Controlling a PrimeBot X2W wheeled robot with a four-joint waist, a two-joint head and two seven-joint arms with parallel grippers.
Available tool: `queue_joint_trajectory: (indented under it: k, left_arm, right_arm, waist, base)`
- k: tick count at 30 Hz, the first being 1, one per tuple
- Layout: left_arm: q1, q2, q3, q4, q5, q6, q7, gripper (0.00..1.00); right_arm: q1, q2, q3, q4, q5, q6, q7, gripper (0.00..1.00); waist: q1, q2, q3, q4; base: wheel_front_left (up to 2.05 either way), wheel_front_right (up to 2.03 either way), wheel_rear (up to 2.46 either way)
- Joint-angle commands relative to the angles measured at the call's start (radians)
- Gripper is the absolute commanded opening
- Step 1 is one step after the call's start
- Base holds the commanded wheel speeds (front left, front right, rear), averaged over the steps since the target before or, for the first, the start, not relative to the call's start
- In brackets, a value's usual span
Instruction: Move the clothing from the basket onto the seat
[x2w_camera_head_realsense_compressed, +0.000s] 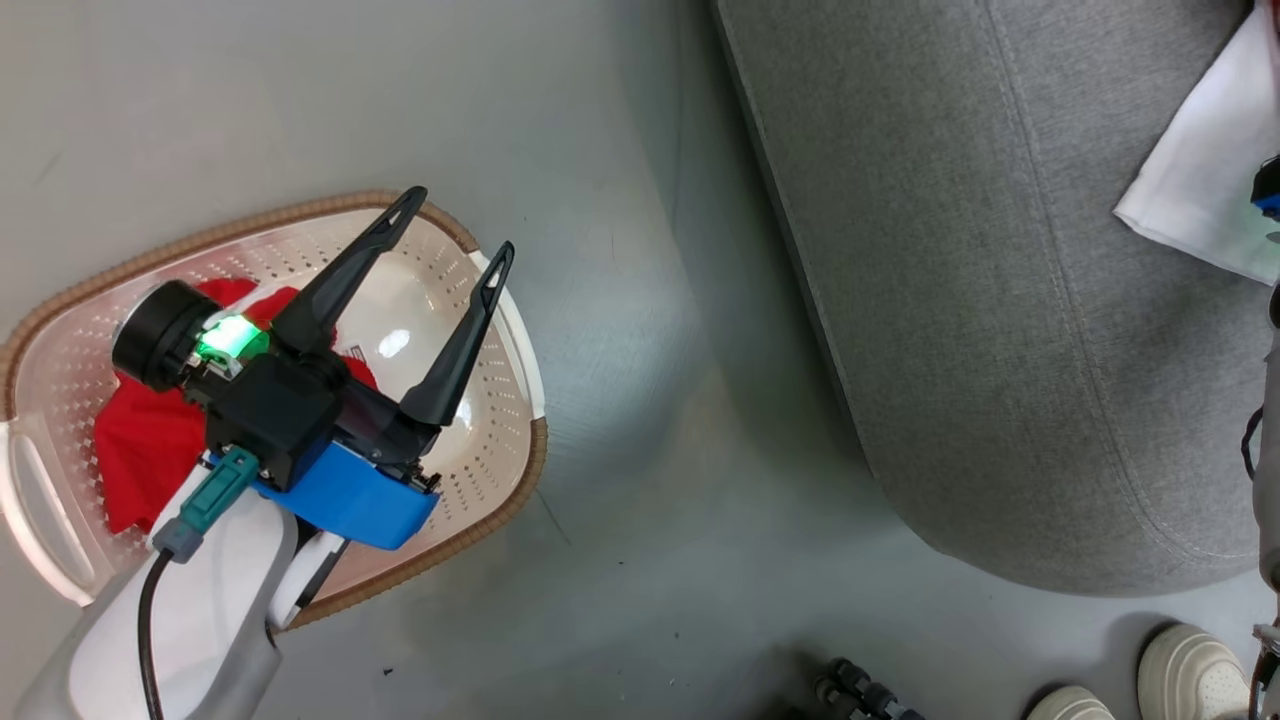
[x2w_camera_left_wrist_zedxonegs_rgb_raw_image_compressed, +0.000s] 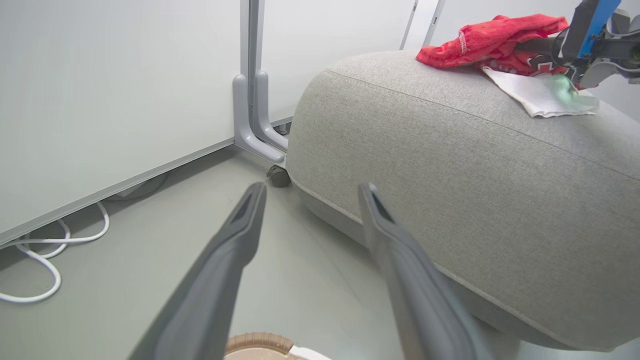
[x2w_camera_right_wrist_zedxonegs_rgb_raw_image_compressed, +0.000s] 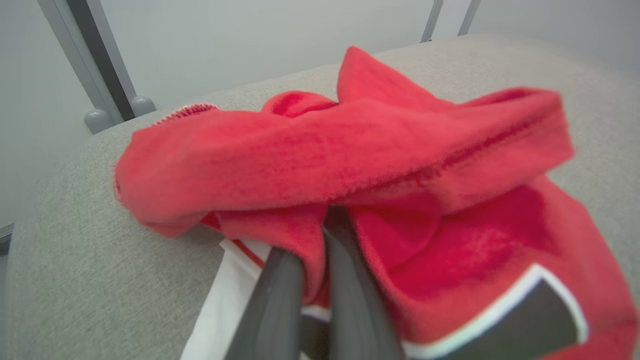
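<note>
Red clothing (x2w_camera_right_wrist_zedxonegs_rgb_raw_image_compressed: 350, 150) bunched on grey seat (x2w_camera_left_wrist_zedxonegs_rgb_raw_image_compressed: 450, 200); another red garment (x2w_camera_head_realsense_compressed: 140, 450) in cream basket (x2w_camera_head_realsense_compressed: 70, 360).

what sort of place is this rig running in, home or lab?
Probably a lab or test bay staged as a living room, not a home: white partition panels on metal feet, loose cable on a bare grey floor, one grey sofa and a laundry basket.

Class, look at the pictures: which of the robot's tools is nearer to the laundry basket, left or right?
Left. The left tool hangs open over the basket, while the right tool is away over the sofa, shut on a red garment.
</note>
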Motion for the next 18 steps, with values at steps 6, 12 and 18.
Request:
queue_joint_trajectory:
  k: [6, 12, 18]
  left_arm:
    - [0.013, -0.055, 0.008, 0.026, -0.017, -0.005, -0.002, 1.0]
    - [0.076, -0.148, 0.041, 0.085, -0.04, -0.011, -0.003, 1.0]
    - [0.19, -0.225, 0.115, 0.147, -0.047, -0.011, -0.003, 1.0]
  right_arm:
    - [0.064, -0.015, 0.029, -0.032, -0.019, 0.0, -0.006, 1.0]
    - [0.186, -0.033, 0.1, -0.089, -0.029, 0.0, -0.005, 1.0]
    - [0.347, -0.023, 0.207, -0.186, -0.01, 0.0, -0.001, 1.0]
  waist:
    - [-0.0002, 0.0, -0.101, 0.026]
    - [-0.0002, 0.0, -0.276, 0.087]
    - [-0.0002, 0.0, -0.443, 0.146]
  base:
    - [0.0, 0.0, 0.0]
    - [0.0, 0.0, 0.0]
    - [0.0, 0.0, 0.0]
